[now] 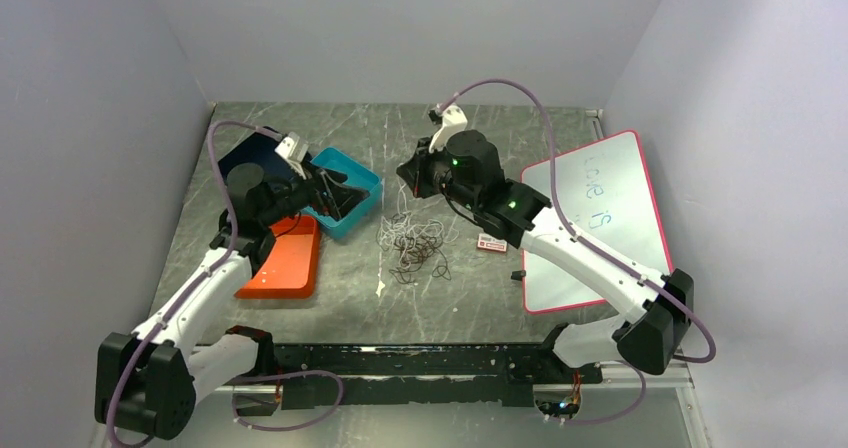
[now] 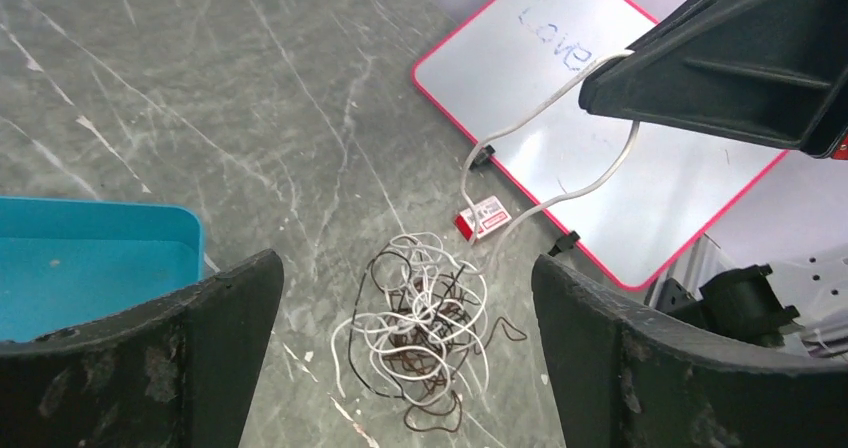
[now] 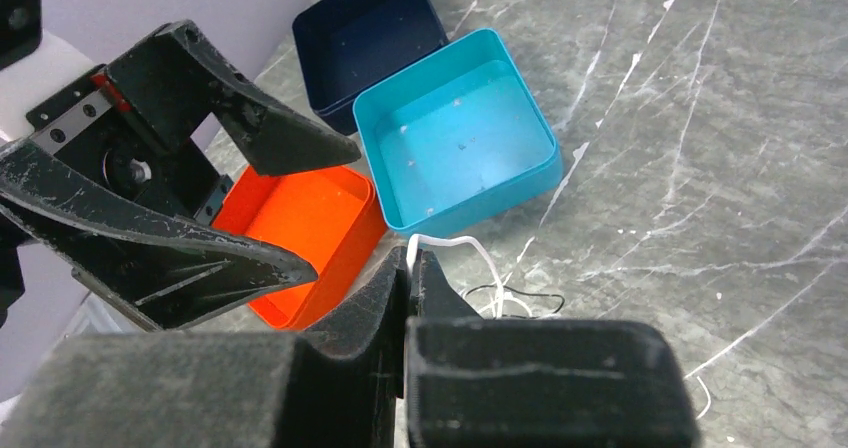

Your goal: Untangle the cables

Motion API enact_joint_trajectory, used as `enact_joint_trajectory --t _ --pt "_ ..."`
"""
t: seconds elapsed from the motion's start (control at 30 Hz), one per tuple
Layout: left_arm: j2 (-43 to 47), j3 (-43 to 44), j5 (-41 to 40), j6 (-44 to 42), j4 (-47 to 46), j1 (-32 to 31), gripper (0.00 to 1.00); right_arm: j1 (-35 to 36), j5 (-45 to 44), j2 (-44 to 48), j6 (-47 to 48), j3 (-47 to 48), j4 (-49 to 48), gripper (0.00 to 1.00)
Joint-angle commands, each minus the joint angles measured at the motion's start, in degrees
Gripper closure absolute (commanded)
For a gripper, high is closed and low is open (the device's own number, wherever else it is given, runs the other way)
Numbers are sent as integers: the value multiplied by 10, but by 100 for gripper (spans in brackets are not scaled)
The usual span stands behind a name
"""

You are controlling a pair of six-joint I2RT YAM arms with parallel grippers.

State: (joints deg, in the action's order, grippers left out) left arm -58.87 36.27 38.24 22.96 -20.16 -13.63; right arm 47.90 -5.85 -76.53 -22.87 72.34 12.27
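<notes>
marble table (image 1: 500,148) holds tangled cables (image 1: 412,243); left fingers (image 2: 620,368) gape wide, empty; right fingers (image 3: 412,293) pinch a white cable (image 3: 447,240).

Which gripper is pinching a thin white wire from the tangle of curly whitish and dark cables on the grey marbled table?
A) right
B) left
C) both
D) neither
A: the right gripper is shut on a white wire leading toward the tangle; the left gripper stands open and empty.
</notes>
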Motion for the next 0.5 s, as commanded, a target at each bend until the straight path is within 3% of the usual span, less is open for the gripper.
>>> enact_joint_trajectory --t 0.0,0.1,0.23,0.47 --pt "-5 35 48 7 -37 -4 0 -6 -2 9 -3 16 11 100" --pt "1 44 50 2 -18 -4 0 -8 -4 13 -9 12 7 100" --pt "9 17 14 62 -67 -3 1 -9 -3 18 -17 7 -7 100" --pt "-16 2 70 145 -152 40 1 -11 -3 19 -16 12 -2 100"
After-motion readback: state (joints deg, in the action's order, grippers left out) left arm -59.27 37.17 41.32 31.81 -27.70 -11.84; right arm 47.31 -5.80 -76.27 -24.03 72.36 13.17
